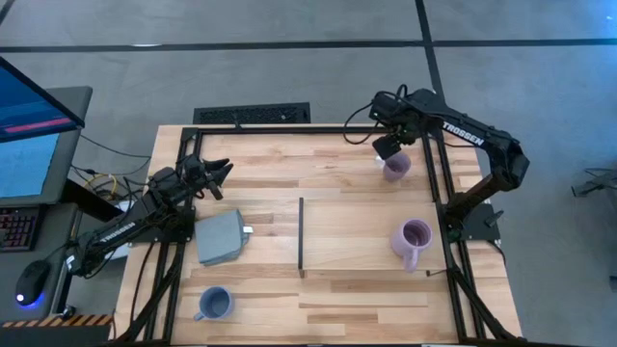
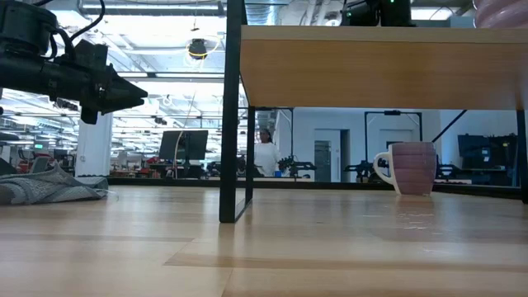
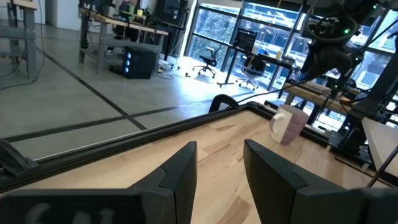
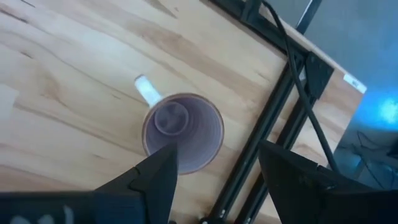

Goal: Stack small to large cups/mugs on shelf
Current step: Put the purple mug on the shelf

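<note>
Right gripper (image 4: 214, 165) hangs spread wide straight over a lavender mug (image 4: 183, 132) near the surface's far right corner, lined up, I'd guess, to drop onto its rim. A larger lavender mug (image 1: 414, 240) already sits on the shelf (image 1: 357, 231) by its right edge, probably the stack's base. The blue-grey mug (image 1: 214, 304) waits at the near left corner. Left gripper (image 1: 218, 175) idles unclenched above the left edge, clear of the work.

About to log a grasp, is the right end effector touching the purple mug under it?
No. The right wrist view shows the right end effector open over the lavender mug, still clear of it.
</note>
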You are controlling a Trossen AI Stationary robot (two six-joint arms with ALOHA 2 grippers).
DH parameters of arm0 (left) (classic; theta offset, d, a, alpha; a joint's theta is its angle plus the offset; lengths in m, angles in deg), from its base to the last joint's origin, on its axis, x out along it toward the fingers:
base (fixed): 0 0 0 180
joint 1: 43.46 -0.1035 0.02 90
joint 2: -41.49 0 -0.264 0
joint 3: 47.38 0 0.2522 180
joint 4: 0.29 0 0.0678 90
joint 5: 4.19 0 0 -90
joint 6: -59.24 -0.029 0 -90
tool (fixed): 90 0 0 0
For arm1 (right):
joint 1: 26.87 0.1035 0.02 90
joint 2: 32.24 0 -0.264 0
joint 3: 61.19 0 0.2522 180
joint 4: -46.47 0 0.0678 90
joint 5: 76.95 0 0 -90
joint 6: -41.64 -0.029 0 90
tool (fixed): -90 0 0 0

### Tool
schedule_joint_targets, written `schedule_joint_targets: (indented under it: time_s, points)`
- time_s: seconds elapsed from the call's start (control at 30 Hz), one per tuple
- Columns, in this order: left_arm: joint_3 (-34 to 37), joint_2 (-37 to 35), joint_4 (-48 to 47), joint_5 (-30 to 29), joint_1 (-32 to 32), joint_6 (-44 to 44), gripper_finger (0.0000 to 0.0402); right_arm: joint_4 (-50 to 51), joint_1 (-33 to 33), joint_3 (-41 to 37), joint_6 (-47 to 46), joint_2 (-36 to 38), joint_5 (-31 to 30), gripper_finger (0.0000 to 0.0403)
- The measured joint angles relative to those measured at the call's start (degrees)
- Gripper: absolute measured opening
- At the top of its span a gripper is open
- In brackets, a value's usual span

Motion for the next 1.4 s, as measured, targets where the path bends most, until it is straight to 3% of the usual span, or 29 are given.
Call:
schedule_joint_targets:
  time_s: [0.4,0.87,0.97,1.13,1.4]
  points:
    - [0.0,0.01,0.0,-0.02,0.0,0.93,0.0121,-5.17,0.25,0.0,8.71,0.0,-2.22,0.0244]
    - [-0.01,-0.01,0.44,-2.64,0.0,-4.81,0.0121,-7.51,-1.82,-1.37,8.13,0.02,-2.1,0.0244]
    - [0.02,0.01,0.46,-2.64,0.0,-3.74,0.0121,-9.74,-1.56,-2.98,5.42,0.02,2.47,0.0244]
    - [-0.01,0.0,0.68,-3.88,0.0,-5.57,0.0121,-16.22,-0.85,-6.88,3.0,-0.07,15.19,0.0244]
    - [0.01,0.01,1.25,-7.13,0.0,-6.47,0.0121,-18.04,1.15,-8.68,5.26,-3.15,12.51,0.0244]
